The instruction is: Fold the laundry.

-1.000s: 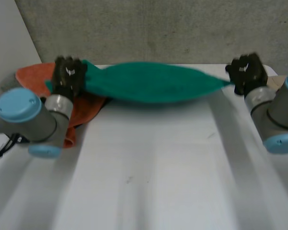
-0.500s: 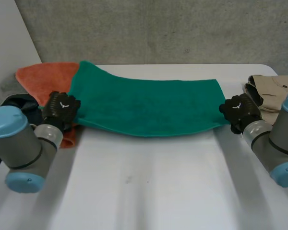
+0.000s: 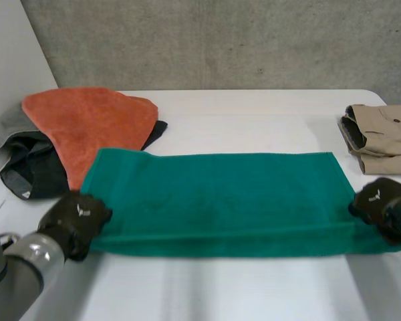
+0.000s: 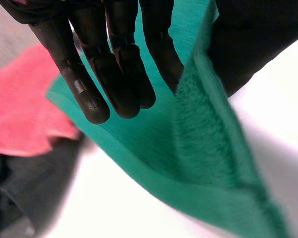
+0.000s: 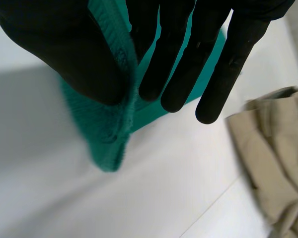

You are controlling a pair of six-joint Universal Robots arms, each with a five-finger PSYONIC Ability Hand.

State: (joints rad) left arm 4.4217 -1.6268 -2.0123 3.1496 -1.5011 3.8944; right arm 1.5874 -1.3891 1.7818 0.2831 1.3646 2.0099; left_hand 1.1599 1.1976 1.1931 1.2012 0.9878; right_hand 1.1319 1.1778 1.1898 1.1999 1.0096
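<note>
A green towel (image 3: 214,194) lies spread across the middle of the white table (image 3: 254,114), its long side running left to right. My left hand (image 3: 73,221) is at the towel's near left corner. In the left wrist view that hand (image 4: 114,64) pinches the towel's edge (image 4: 203,148) between straight fingers and the thumb. My right hand (image 3: 382,204) is at the near right corner. In the right wrist view that hand (image 5: 179,59) pinches the green corner (image 5: 107,134) against its thumb in the same way.
An orange towel (image 3: 87,124) lies over dark grey clothes (image 3: 27,164) at the back left. A folded beige garment (image 3: 381,137) sits at the right edge, just beyond my right hand, and shows in the right wrist view (image 5: 278,148).
Both hands have drawn the green towel from the far side toward the near edge and lowered it. Its far part now lies flat, with the near edge still held up, stretched between them.
</note>
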